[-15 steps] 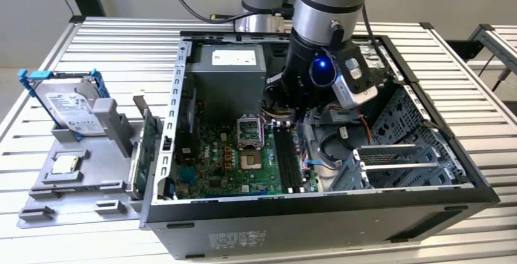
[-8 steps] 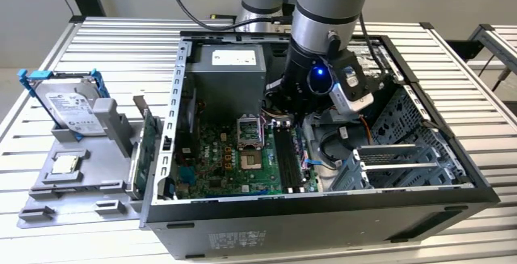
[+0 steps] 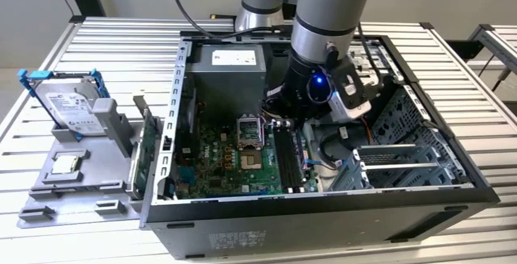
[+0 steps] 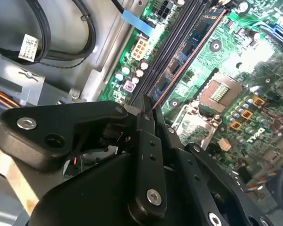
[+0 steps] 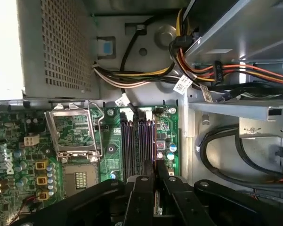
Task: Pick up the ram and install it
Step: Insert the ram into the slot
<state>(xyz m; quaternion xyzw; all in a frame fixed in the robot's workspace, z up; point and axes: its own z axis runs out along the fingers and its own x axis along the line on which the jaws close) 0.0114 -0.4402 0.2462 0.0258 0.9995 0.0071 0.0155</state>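
Note:
My gripper (image 4: 148, 106) is down inside the open computer case, above the long black memory slots (image 5: 136, 141) of the green motherboard (image 3: 242, 167). Its two black fingers are shut on the ram (image 4: 198, 35), a thin dark blue-green stick seen edge-on. The stick runs away from the fingertips along the slot nearest the drive cage. In the first wrist view a sliver of the ram (image 5: 155, 203) shows between the fingers of the gripper (image 5: 155, 172). I cannot tell whether the stick is seated in the slot. In the exterior view the arm's wrist (image 3: 323, 88) covers the fingers.
The open processor socket (image 5: 75, 132) lies beside the slots. Bundled cables (image 5: 202, 70) and the metal drive cage (image 3: 404, 149) crowd the other side. The grey power supply (image 3: 230, 64) stands behind. Outside, a grey tray (image 3: 81, 185) holds a silver hard drive (image 3: 72, 109) and an upright green board (image 3: 148, 155).

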